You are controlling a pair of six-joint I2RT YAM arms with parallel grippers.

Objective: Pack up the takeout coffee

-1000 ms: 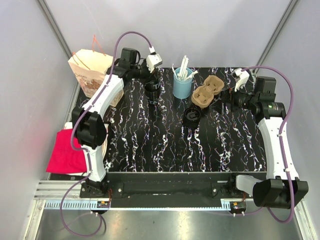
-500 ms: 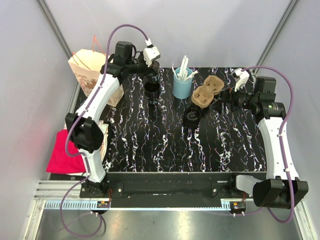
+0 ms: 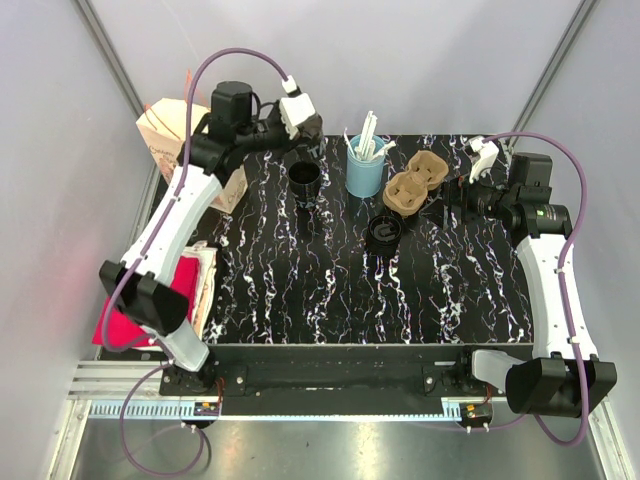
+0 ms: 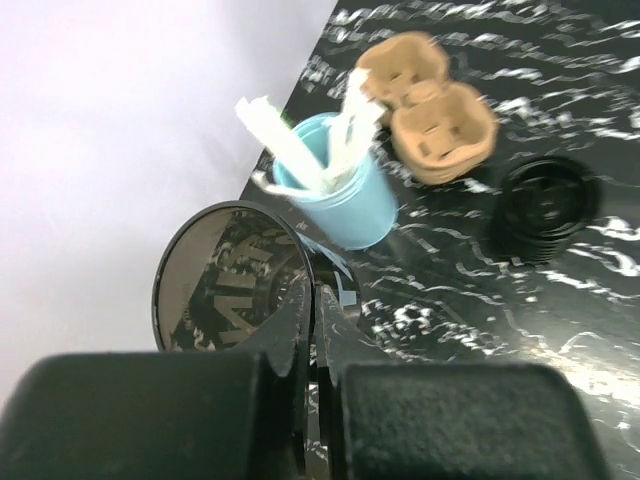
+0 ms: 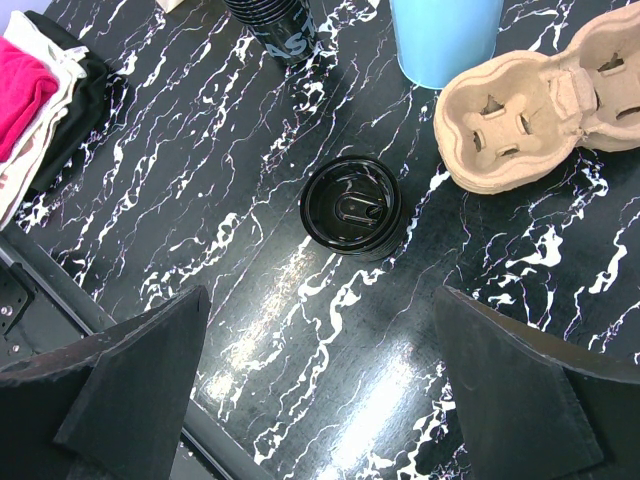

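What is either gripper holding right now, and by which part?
Left gripper is shut at the rim of the lidless black disposable cup; whether it pinches that rim cannot be told. Right gripper is open, holding nothing.

Both arms look like the same kit: the left arm (image 3: pixel 175 215) and right arm (image 3: pixel 550 275) have glossy white shell links with chunky black motor housings at the joints. A purple cable (image 3: pixel 240 55) loops off each one and runs up to a small white camera block (image 3: pixel 297 108) by the wrist. The bases (image 3: pixel 190 375) are black too. The left tool (image 4: pixel 311 300) has blocky matte-black fingers (image 4: pixel 150 415) with a grainy, pebbled surface. The right tool (image 5: pixel 320 310) has flat black fingers (image 5: pixel 520 390) shaped like wedges.
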